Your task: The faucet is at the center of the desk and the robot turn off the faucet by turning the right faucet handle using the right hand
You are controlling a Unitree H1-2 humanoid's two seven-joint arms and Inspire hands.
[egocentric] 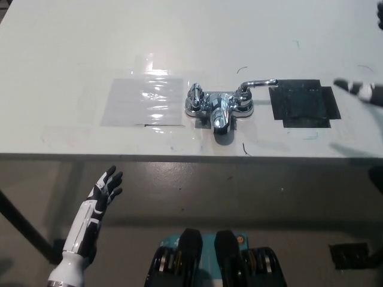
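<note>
Chrome faucet (218, 107) set near the middle of the white desk (72, 48), polished and bright, reflecting the light. Short spout at its centre pointing toward the near desk edge, with a knob-like left handle (194, 95) on one side and the right faucet handle (254, 85) on the other. Right faucet handle a slim lever, swung out sideways toward the black right hand (362, 91) and ending just over the near corner of a dark square patch (304, 105). Right hand only partly visible at the picture's right edge, above the desk, well apart from the lever tip, with the dark patch lying between hand and faucet; blurred, with the thumb, a pale band and other fingertips showing, so cannot tell whether open or closed. Not touching the handle. On the faucet's far side from that hand, a shiny clear film sheet (143, 100) taped flat on the desk, just beside the left handle. White left hand (106, 186) resting low, below the near desk edge, well apart from the faucet and further from it than the right hand, fingers spread apart and holding nothing.
</note>
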